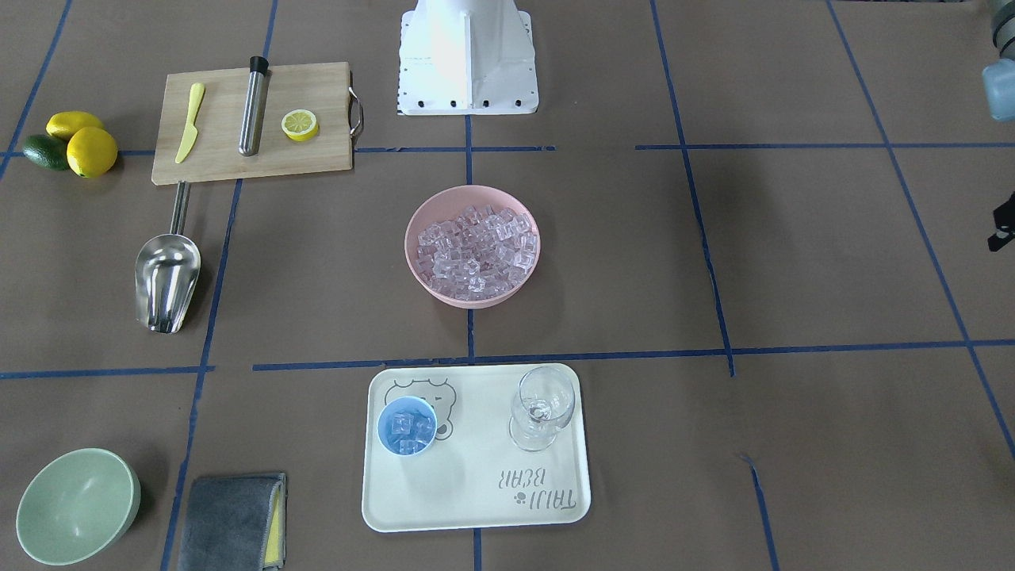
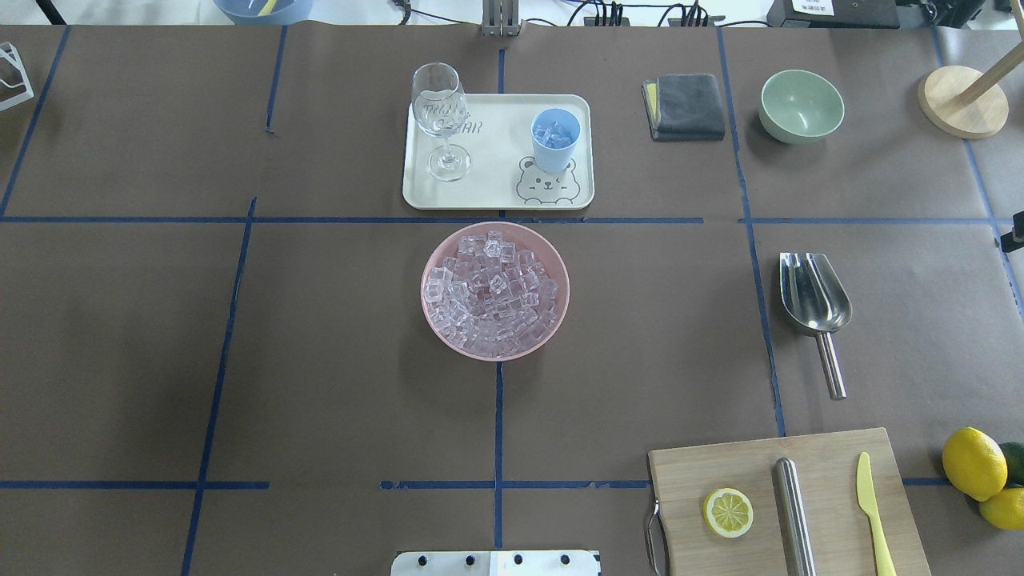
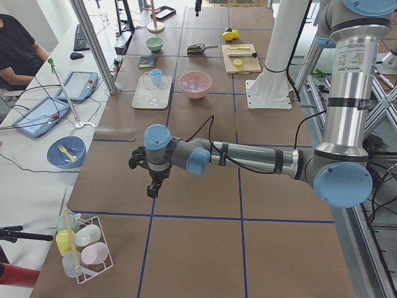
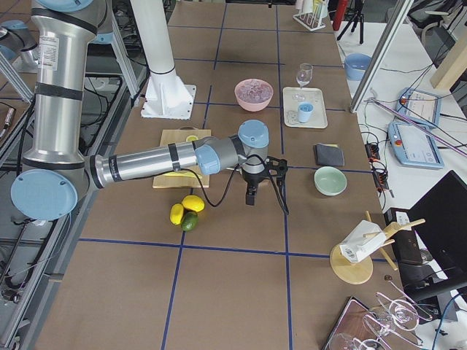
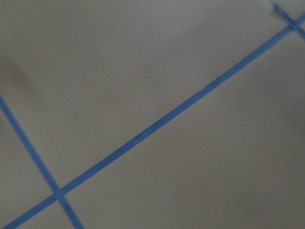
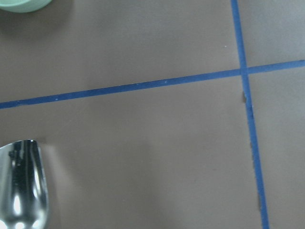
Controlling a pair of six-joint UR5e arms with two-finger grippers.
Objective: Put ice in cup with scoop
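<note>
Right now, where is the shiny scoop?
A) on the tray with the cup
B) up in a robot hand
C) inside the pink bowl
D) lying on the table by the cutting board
D: the scoop lies flat on the table, its handle pointing toward the cutting board.

The left arm [image 3: 248, 158] fills the right half of the exterior left view. Its upper link stands upright, it bends at the lower right, and the forearm reaches level toward centre left. There the left end effector [image 3: 151, 190] points straight down; it is parted. In the exterior right view the right arm [image 4: 139, 166] rises at the left edge, its forearm level. The right end effector [image 4: 251, 198] points down at frame centre, equally parted.
</note>
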